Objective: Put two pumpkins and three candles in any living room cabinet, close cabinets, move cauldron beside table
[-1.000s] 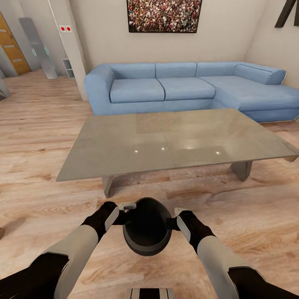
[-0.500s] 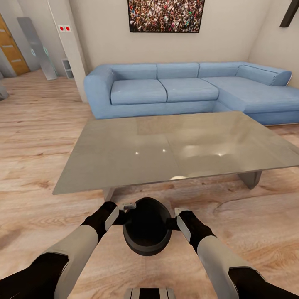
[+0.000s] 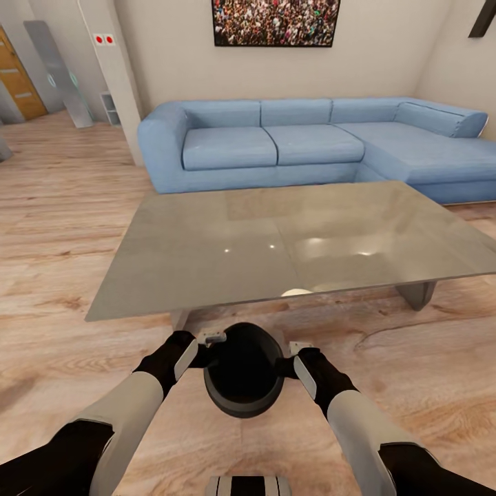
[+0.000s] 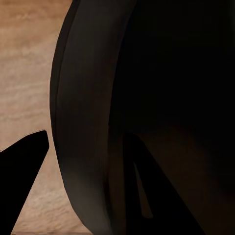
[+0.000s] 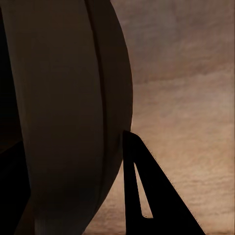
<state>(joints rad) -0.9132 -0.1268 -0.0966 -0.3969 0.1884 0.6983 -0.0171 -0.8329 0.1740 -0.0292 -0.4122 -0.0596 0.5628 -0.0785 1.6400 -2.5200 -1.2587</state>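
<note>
A: Head view first. What's in hand?

B: The cauldron (image 3: 242, 375), dark and round with its mouth open to the camera, sits at six o'clock just ahead of the robot, carried between both arms. The left gripper (image 3: 207, 353) is at its nine o'clock side and the right gripper (image 3: 288, 364) at its three o'clock side. Each looks clamped over the rim, one finger inside and one outside.

A: And the table?

B: The table (image 3: 207, 248), with a glossy grey-green top, spreads from the middle of the view toward twelve o'clock. Its near edge lies just beyond the cauldron. A blue sofa (image 3: 289, 141) stands behind it against the wall, under a picture (image 3: 275, 22).

A: Left wrist view?

B: The cauldron's wall (image 4: 98, 117) bulges across it, very close. One dark finger (image 4: 22, 166) stands outside the wall and another shows against the dark interior, so the rim runs between them. The jaws look closed on the rim, though the contact itself is lost in shadow. Wooden floor (image 4: 24, 73) lies beyond.

A: Right wrist view?

B: Much the same. The cauldron's side (image 5: 73, 107) fills the near field, with a finger (image 5: 152, 196) just outside it and floor past that.

A: So which step is this?

B: I judge it the last one, positioning the cauldron beside the table. No pumpkins, candles or cabinet are in these views, so I cannot judge those steps.

A: Next move?

B: Probably lowering it evenly onto the floor near that edge, both arms together so it stays level, then opening both grippers and drawing clear.
</note>
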